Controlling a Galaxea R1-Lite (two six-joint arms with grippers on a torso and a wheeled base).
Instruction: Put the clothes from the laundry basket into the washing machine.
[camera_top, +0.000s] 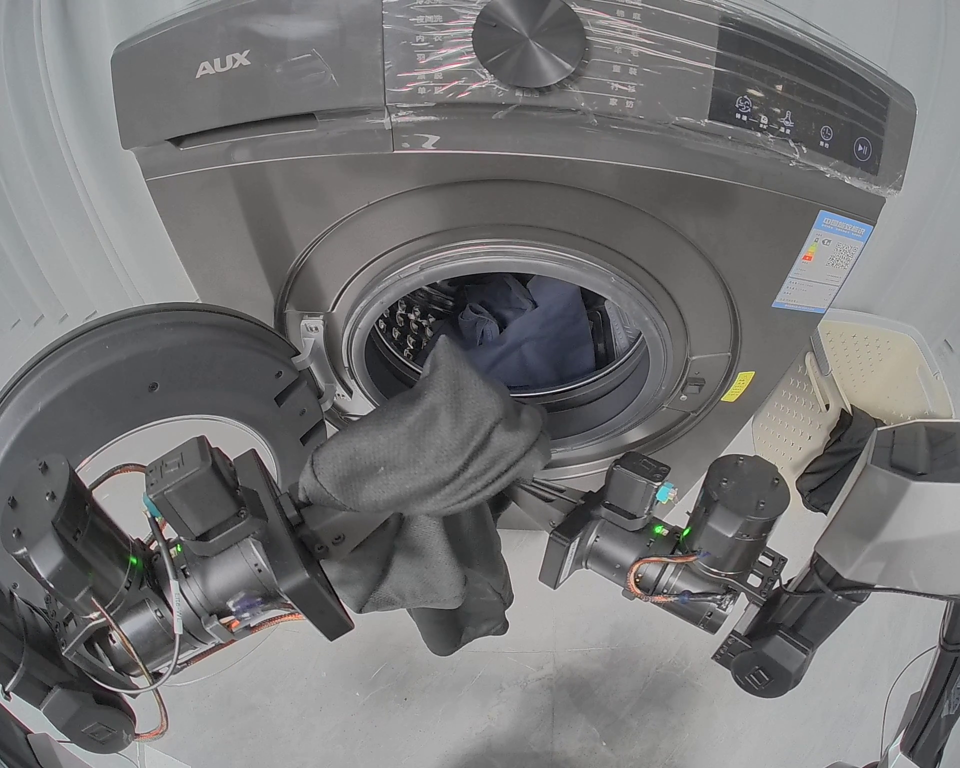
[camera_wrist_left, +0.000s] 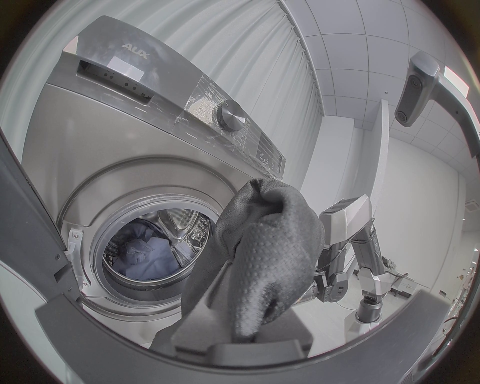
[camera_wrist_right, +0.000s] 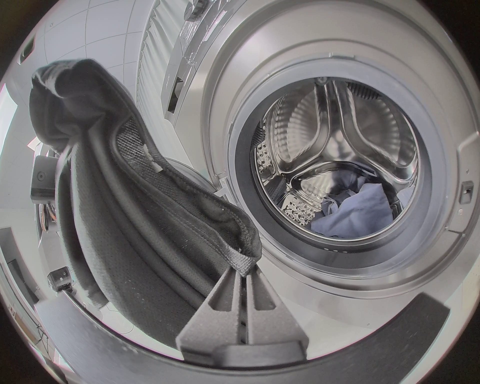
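Step in hand: feeding a garment (camera_top: 430, 450) into the washer (camera_top: 250, 210); both hands carry it. It hangs in front of the open drum (camera_top: 405, 325), top fold up before the mouth, the rest drooping toward the floor (camera_top: 600, 680); most of it is outside, and I cannot tell if it touches the seal (camera_top: 500, 262). Left hand (camera_wrist_left: 243, 325) pinches the garment at one end, cloth draped over it; right hand (camera_wrist_right: 243, 277) is pressed together on a hem edge, tips aimed at the drum. Door (camera_top: 150, 370) is swung wide on the robot's left. Blue clothes (camera_top: 545, 335) lie low in the drum, with room above them. Basket (camera_top: 880, 370) stands right of the washer; a dark cloth (camera_top: 835, 465) hangs over its near rim, so by my read more loads remain.

To do it well: raise both hands so the drooping tail clears the seal before pushing in; carry it deep past the seal, then let go; otherwise the tail likely drags and slides back out to the floor. Left side should stay clear of the door. The knit looks thick and floppy, so drop it over the blue clothes, not at the mouth; leave nothing lying across the seal.
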